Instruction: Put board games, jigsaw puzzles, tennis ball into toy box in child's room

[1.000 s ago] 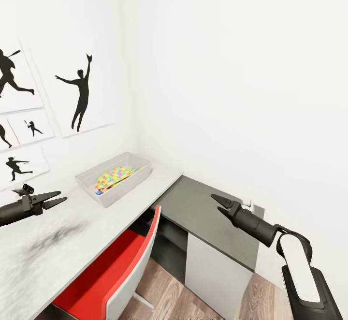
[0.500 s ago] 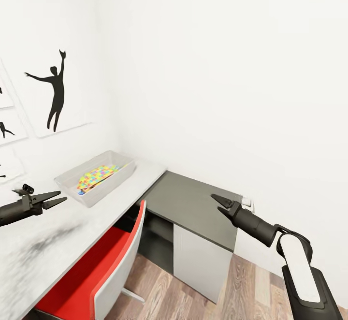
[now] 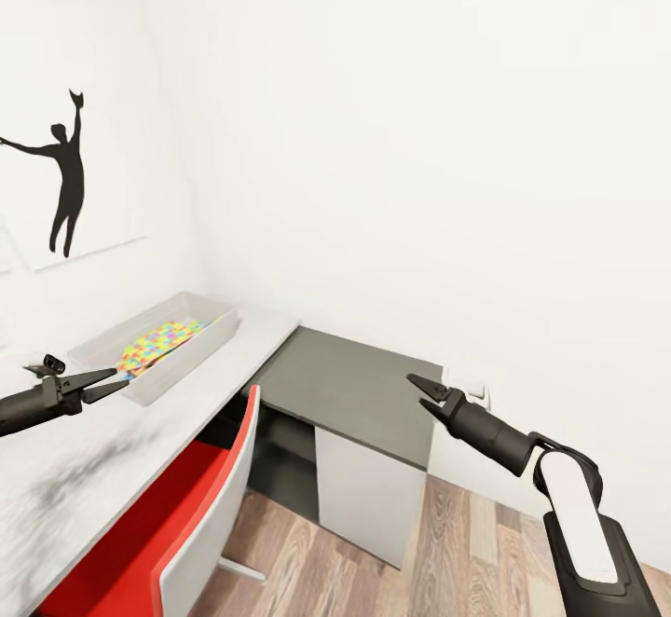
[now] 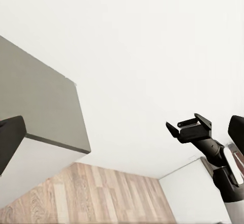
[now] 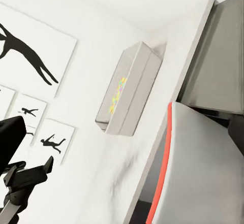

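White walls meet at a corner above the L-shaped table [image 3: 233, 356]. At the left edge of the head view, the left gripper [image 3: 104, 384] hangs with jaws parted, holding nothing. At lower right, the right gripper [image 3: 421, 388] is likewise spread and empty. Left of centre, the toy box [image 3: 182, 303] on the table holds 1 jigsaw puzzle [image 3: 154, 345].

The left gripper [image 3: 104, 384] is sticking in from the left edge of the head view, about halfway down. Its two thin black fingers are spread apart and holding nothing. The right arm is reaching up from the lower right corner. The right gripper [image 3: 422, 390] is pointing to the upper left, with its jaws apart and holding nothing too.
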Available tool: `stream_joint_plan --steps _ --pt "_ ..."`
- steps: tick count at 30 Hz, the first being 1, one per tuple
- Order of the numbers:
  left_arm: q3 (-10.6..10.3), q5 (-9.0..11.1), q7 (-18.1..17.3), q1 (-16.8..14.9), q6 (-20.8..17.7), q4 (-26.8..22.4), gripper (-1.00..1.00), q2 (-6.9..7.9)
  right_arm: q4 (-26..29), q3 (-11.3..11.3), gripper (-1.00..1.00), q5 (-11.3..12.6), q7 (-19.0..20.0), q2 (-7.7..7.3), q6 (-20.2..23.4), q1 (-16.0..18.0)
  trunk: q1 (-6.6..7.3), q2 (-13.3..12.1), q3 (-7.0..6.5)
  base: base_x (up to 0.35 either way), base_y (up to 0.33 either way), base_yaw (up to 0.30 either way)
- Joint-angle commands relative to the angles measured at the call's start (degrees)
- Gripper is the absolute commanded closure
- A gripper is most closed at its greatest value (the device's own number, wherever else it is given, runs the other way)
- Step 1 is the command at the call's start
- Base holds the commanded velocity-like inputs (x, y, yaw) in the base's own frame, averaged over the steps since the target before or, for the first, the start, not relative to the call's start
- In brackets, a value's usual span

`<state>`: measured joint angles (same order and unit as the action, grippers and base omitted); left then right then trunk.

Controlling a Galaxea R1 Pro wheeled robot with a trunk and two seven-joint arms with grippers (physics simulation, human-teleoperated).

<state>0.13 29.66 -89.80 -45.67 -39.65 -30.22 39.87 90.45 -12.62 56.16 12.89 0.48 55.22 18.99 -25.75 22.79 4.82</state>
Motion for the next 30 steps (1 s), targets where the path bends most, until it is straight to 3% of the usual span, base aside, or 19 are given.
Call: stream_joint_plan --steps 1,30 --pt "0.0 0.0 -0.2 0.0 -0.6 0.0 -1.0 0.03 0.0 -0.1 -1.0 -0.5 0.6 0.05 0.3 0.1 -0.03 0.1 0.13 -0.056 0.014 -0.244" --pt "0.0 0.0 -0.2 0.0 -0.6 0.0 -1.0 0.03 -0.1 -0.1 -1.0 -0.5 0.6 0.0 0.3 0.1 -0.03 0.1 0.14 -0.036 0.018 -0.274"
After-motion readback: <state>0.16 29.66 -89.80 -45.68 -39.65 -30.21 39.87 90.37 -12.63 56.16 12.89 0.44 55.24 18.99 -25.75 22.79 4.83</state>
